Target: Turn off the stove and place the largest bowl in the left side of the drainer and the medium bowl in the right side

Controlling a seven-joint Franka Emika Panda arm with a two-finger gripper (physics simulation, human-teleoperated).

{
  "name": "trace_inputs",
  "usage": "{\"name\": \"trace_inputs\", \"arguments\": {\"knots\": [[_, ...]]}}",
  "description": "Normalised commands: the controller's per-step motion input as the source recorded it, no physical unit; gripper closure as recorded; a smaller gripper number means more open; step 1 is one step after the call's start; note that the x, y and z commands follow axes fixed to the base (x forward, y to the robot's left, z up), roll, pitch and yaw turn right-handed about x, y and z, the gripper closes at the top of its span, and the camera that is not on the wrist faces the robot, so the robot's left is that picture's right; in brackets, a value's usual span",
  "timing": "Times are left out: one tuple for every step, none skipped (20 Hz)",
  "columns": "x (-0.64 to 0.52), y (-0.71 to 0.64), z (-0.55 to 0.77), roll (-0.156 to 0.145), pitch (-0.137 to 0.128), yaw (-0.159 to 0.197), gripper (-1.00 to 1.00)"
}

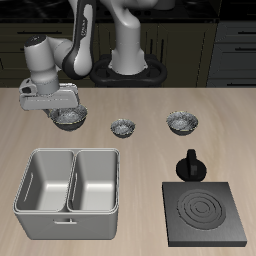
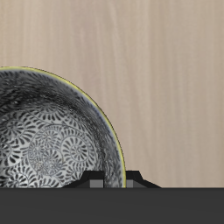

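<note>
The largest bowl (image 1: 70, 121), grey and speckled, sits at the back of the table behind the drainer (image 1: 70, 205). My gripper (image 1: 60, 111) comes down over its rim and is shut on it. In the wrist view the bowl (image 2: 52, 140) fills much of the frame, and its yellowish rim runs between my fingertips (image 2: 91, 182) at the gripper (image 2: 114, 182). The medium bowl (image 1: 182, 122) stands farther along the same row. Both drainer compartments hold nothing. The black stove (image 1: 205, 212) lies near the front edge with dark grey coil rings, and its knob (image 1: 190, 166) is just behind it.
The smallest bowl (image 1: 122, 127) stands between the other two bowls. The robot's base (image 1: 128, 70) rises at the back of the table.
</note>
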Motion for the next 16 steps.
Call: {"name": "trace_inputs", "arguments": {"knots": [[0.03,0.05,0.12,0.004,-0.010,0.001,1.00],[0.05,-0.10,0.52,-0.207,-0.024,0.016,1.00],[-0.03,0.11,0.30,-0.020,-0.002,0.006,1.00],[0.04,0.23,0.30,0.001,-0.016,0.107,1.00],[0.25,0.08,0.43,-0.250,0.108,0.002,1.00],[0.06,0.05,0.14,-0.060,0.011,0.054,1.00],[0.12,-0.05,0.32,-0.242,0.060,0.073,1.00],[0.08,0.17,0.61,-0.080,-0.050,0.060,1.00],[-0.01,-0.07,0.21,-0.071,-0.037,0.009,1.00],[0.28,-0.06,0.78,-0.290,0.062,-0.139,1.00],[0.09,-0.13,0.51,-0.225,-0.089,0.046,1.00],[0.14,-0.03,0.20,-0.099,0.070,-0.022,1.00],[0.14,0.03,0.42,-0.069,-0.020,0.024,1.00],[0.12,0.04,0.19,-0.018,0.021,-0.022,1.00],[0.12,-0.10,0.32,-0.071,0.059,-0.039,1.00],[0.10,0.22,0.40,0.024,-0.062,0.071,1.00]]}}
